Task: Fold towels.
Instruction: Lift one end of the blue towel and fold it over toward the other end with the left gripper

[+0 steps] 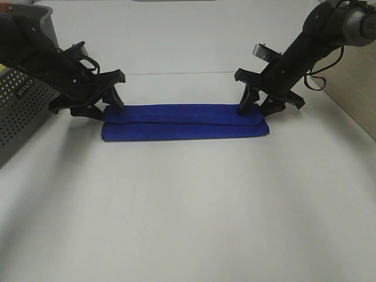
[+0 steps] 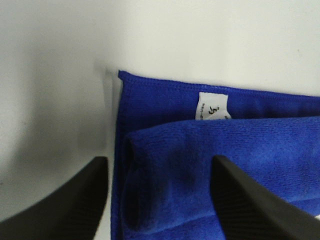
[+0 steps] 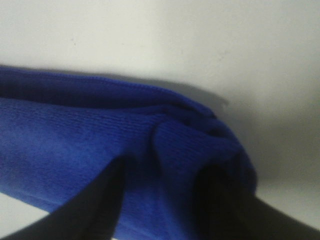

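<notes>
The royal-blue towel (image 1: 185,123) lies folded lengthwise as a long strip in the middle of the table. Its upper layer sits toward the far side. My left gripper (image 1: 104,103) is open at the towel's left end. In the left wrist view its fingers (image 2: 75,200) straddle the rolled upper layer (image 2: 210,165), and the white tag (image 2: 212,106) shows on the hem beyond. My right gripper (image 1: 256,107) stands on the towel's right end. In the right wrist view its fingers (image 3: 100,200) are apart with a bunched ridge of towel (image 3: 172,150) between them.
A grey perforated basket (image 1: 20,111) stands at the left edge behind the left arm. A line runs across the white table (image 1: 188,211) just behind the towel. A brown surface borders the table at the right (image 1: 358,88).
</notes>
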Available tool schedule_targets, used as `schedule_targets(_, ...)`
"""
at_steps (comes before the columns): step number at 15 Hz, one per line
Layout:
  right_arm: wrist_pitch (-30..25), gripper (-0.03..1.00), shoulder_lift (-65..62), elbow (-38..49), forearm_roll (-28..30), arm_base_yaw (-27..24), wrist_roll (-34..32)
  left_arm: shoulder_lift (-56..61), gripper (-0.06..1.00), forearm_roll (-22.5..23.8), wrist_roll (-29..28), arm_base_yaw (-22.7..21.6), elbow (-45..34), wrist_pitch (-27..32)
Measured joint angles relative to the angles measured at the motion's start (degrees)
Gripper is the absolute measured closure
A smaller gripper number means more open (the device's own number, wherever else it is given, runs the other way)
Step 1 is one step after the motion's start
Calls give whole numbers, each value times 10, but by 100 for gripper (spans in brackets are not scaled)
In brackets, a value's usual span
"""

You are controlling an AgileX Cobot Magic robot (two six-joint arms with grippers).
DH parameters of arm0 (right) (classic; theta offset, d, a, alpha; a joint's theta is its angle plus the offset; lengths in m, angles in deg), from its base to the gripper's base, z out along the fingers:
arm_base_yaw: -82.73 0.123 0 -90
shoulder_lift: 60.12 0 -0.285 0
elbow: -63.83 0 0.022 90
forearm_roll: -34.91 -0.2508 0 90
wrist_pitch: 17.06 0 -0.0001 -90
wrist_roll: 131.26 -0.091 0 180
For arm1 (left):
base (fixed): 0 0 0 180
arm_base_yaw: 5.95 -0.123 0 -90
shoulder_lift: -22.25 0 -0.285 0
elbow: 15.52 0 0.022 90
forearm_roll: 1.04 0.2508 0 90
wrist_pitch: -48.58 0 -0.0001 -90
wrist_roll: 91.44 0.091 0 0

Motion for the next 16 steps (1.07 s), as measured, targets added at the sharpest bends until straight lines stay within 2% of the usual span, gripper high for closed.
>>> schedule_targets(1,-10,29,-1,-4,-5,0,0,0,24,0,5,0,9,11)
schedule_targets(2,-16,21,-5,-5,-5,1,0,1,20,3,7,0,16,25)
schedule_targets(4,-26,17,-8,-5,2,1,0,5,18,15,9,0,19,33)
schedule_targets(8,-41,14,-48,-5,18,-1,-1,13,18,41,-1,0,20,46)
schedule_targets(12,-66,14,-74,-5,36,-1,-1,-6,18,6,-4,1,20,39)
schedule_targets(16,-69,14,-81,-5,60,-1,-9,-31,18,-4,11,2,23,37)
